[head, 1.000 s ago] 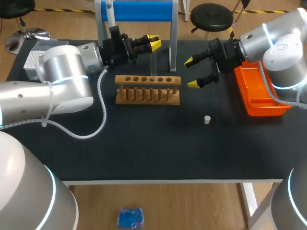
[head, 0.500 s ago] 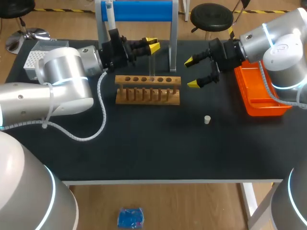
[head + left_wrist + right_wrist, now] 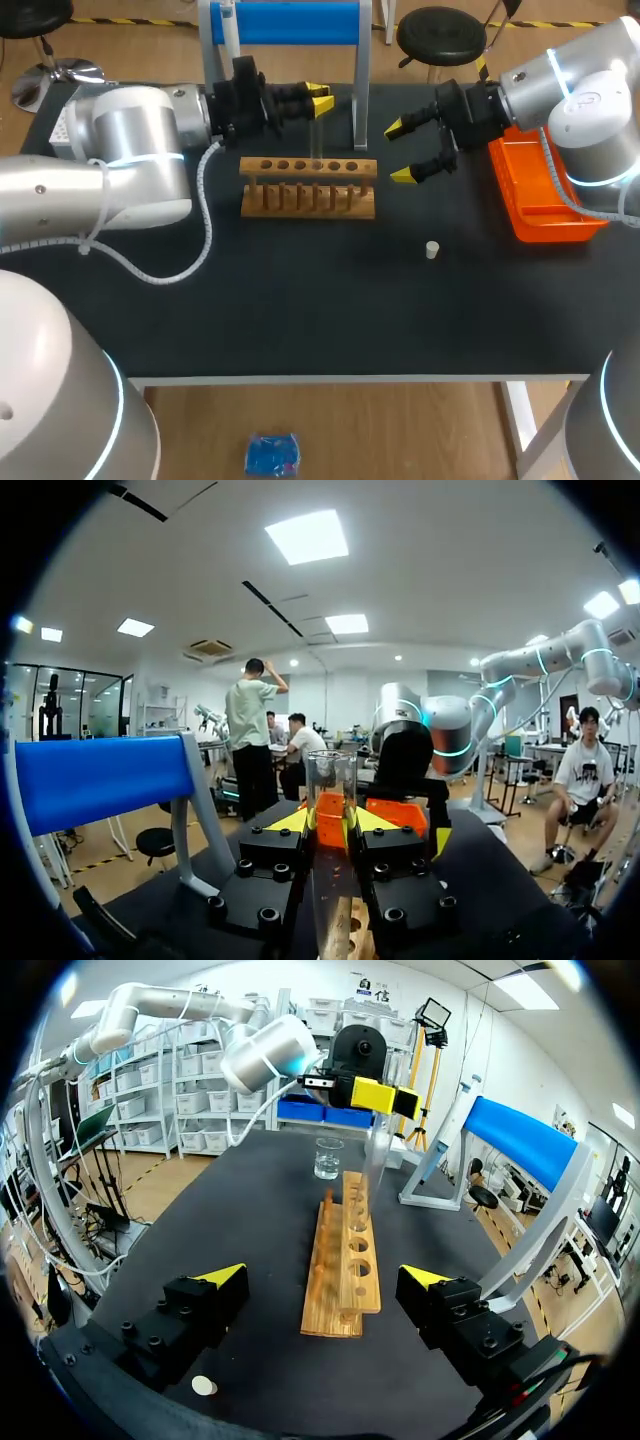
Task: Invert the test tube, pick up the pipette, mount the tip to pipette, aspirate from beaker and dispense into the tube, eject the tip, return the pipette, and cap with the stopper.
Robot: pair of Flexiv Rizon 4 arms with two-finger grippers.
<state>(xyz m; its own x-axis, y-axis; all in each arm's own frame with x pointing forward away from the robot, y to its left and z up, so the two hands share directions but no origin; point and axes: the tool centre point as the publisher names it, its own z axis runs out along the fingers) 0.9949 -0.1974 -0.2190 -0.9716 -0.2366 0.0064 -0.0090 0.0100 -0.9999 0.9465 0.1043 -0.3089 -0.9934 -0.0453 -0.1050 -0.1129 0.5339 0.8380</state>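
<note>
My left gripper (image 3: 316, 98) is shut on a clear test tube (image 3: 318, 138), held upright over the wooden rack (image 3: 308, 186); the tube's lower end is at the rack's top holes. In the left wrist view the tube (image 3: 331, 777) stands between the yellow fingers, gripper (image 3: 331, 822) above the rack (image 3: 340, 938). My right gripper (image 3: 403, 151) hangs open to the right of the rack, holding nothing. Seen from the right wrist, that gripper (image 3: 325, 1278) faces the rack (image 3: 345, 1258), the tube (image 3: 377, 1155) and a beaker (image 3: 327, 1158) behind. A small white stopper (image 3: 432, 249) lies on the table.
A blue-topped stand (image 3: 290, 22) rises behind the rack, with a white pipette (image 3: 229, 32) hanging at its left post. An orange tray (image 3: 545, 205) sits at the right edge under my right arm. A white box (image 3: 62, 122) shows behind my left arm.
My left arm's elbow and wrist have turned a little, and the gripper with the tube has barely shifted. The right arm has not moved.
</note>
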